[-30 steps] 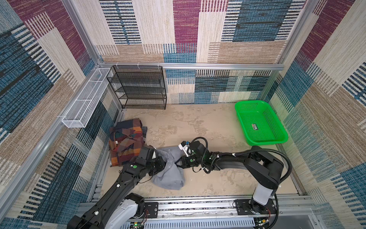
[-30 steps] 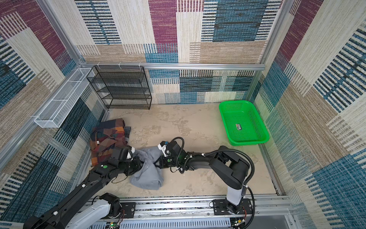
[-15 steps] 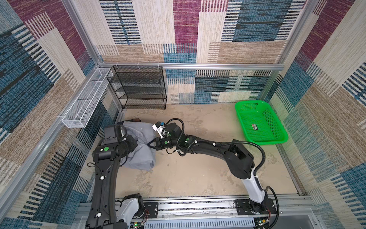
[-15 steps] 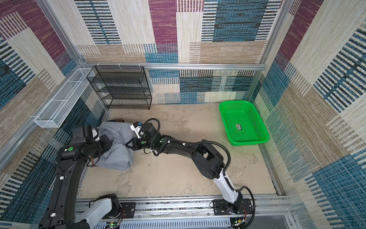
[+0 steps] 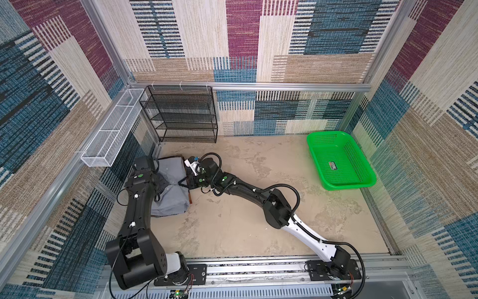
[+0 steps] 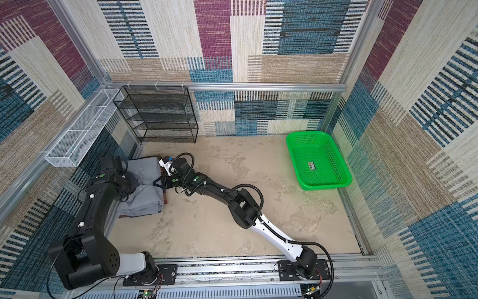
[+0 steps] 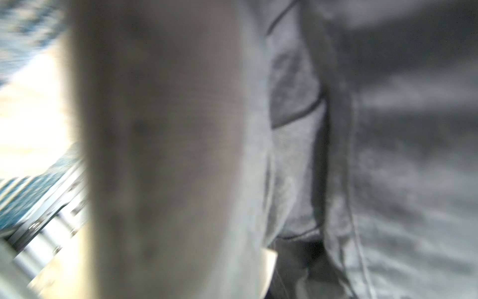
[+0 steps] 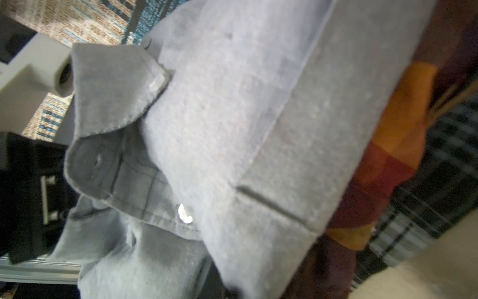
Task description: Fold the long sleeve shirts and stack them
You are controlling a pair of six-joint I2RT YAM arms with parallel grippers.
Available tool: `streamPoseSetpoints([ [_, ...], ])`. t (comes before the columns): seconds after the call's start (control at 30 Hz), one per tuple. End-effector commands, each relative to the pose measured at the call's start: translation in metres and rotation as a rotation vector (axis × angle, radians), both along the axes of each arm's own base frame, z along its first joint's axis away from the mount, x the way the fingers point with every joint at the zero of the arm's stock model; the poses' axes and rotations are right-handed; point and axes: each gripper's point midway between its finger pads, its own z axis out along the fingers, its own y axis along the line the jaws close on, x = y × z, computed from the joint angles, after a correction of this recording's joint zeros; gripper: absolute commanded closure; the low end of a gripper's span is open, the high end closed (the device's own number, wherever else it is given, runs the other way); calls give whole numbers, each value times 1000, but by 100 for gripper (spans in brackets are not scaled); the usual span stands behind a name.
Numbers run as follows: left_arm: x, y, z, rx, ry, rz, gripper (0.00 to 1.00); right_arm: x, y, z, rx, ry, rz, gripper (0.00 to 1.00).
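The gray shirt (image 5: 172, 200) (image 6: 144, 200) lies folded by the left wall on top of the plaid shirt (image 6: 164, 199), of which only a thin edge shows in both top views. In the right wrist view gray cloth (image 8: 219, 116) with a collar and a button fills the frame, and orange and dark plaid (image 8: 398, 145) lies beneath it. My left gripper (image 5: 161, 184) and right gripper (image 5: 184, 181) meet over the gray shirt from opposite sides, both shut on its cloth. Gray folds (image 7: 388, 155) hide the jaws in both wrist views.
A green mesh basket (image 5: 338, 160) stands at the right back of the table. A black wire rack (image 5: 181, 116) stands against the back wall, and a white wire basket (image 5: 111, 129) hangs on the left wall just above the pile. The left wall is close beside the shirts.
Both arms carried the gray shirt from the front middle leftward and back. It now covers the plaid shirt, which lay bare one second ago.
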Motion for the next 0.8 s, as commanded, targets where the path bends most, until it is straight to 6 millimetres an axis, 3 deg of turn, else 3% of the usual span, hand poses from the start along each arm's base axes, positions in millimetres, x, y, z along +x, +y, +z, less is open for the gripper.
streamPoseSetpoints([
  [0.0, 14, 38, -11, 103, 49, 51, 100, 14, 1, 29, 79, -75, -18, 100],
  [0.1, 18, 51, -18, -19, 60, 99, 100, 7, -1, 27, 67, -92, 17, 81],
  [0.13, 18, 53, -20, -61, 44, 110, 98, 7, -3, 27, 54, -102, 13, 70],
  [0.2, 22, 50, -25, -137, -5, 100, 88, 3, -5, 25, 42, -112, 30, 61],
  [0.23, 19, 49, -25, -160, -16, 109, 73, 3, -6, 26, 34, -112, 31, 59],
  [0.27, 19, 47, -21, -176, -44, 104, 43, 1, -6, 28, 29, -112, 36, 57],
  [0.3, 22, 43, -14, -197, -86, 84, 1, 2, -7, 30, 25, -110, 37, 55],
  [0.5, 30, 9, 35, -285, -290, -18, 1, 2, -16, 52, -6, -142, 20, 42],
  [0.63, 22, -5, 77, -243, -391, -55, 1, 6, -31, 90, -32, -242, -35, 36],
  [0.77, 10, -25, 102, -170, -435, -120, 1, 10, -52, 125, -52, -324, -90, 34],
])
